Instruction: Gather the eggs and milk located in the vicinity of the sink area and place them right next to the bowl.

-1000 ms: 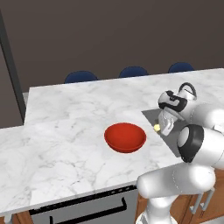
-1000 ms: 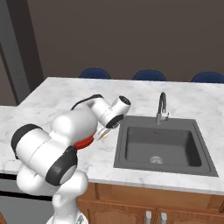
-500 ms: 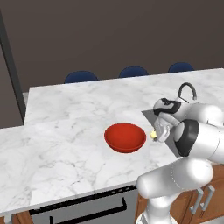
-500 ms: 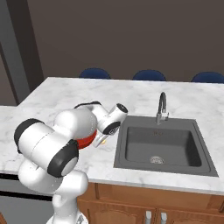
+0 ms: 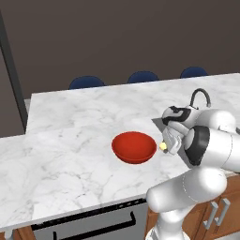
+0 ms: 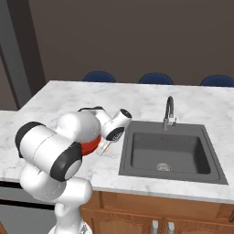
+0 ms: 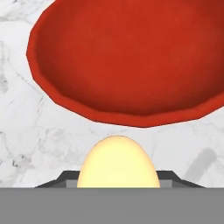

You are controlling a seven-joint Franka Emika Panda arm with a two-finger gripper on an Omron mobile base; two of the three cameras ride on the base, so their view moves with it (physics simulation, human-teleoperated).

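Left base view: The bowl (image 5: 134, 146), glossy red and plain, sits on a white marble counter (image 5: 70, 154) with grey veining. The gripper (image 5: 165, 146) is just beside the bowl's sink-side rim, closed on the egg (image 5: 163, 146), a small pale-yellow object. A dark curved faucet (image 5: 200, 96) rises beyond the arm, on the far side from the bowl. Three blue chair backs (image 5: 87, 82) stand behind the counter's far edge, against a dark brown wall. A dark appliance front with a handle lies below the counter's near edge, under the bowl. No label or writing is legible.

Right base view: The sink (image 6: 169, 153), a dark grey recessed basin with a round drain, lies beside the bowl (image 6: 91, 146), of which a red rim shows past the arm. The faucet (image 6: 168, 112) stands at the sink's far edge. Wooden cabinet doors with metal handles sit below the sink.

Hand view: The egg (image 7: 117, 162) is held at the fingertips, near the bowl (image 7: 131, 57) rim, with marble between them.
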